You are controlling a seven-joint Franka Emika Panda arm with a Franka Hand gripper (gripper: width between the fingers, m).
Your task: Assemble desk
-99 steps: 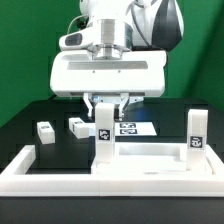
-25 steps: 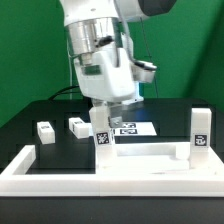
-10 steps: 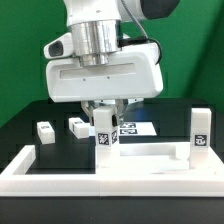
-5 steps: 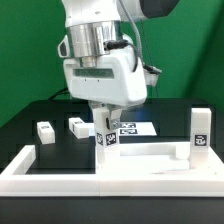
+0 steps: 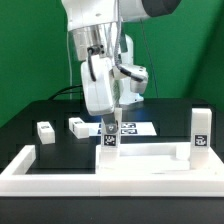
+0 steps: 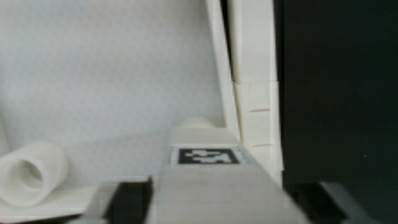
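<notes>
The white desk top (image 5: pixel 150 157) lies flat at the front with its underside up. One white tagged leg (image 5: pixel 197 130) stands at its corner on the exterior view's right. Another tagged leg (image 5: pixel 106 141) stands upright at the corner on the exterior view's left. My gripper (image 5: pixel 108 124) comes straight down on that leg and is shut on its upper part. In the wrist view the leg (image 6: pixel 210 160) fills the gap between my dark fingers (image 6: pixel 128 203), above the desk top (image 6: pixel 107 80) and its raised rim (image 6: pixel 249 90). My gripper (image 6: pixel 214 205) holds it centred.
Two loose white legs (image 5: pixel 45 131) (image 5: pixel 77 125) lie on the black table at the exterior view's left. The marker board (image 5: pixel 136 128) lies behind the held leg. A low white border wall (image 5: pixel 60 180) runs along the front and sides. A round socket (image 6: pixel 25 172) shows on the desk top.
My wrist has turned about its vertical axis over the leg, from broadside to edge-on. The leg stays upright at the same corner, and the other parts have not moved.
</notes>
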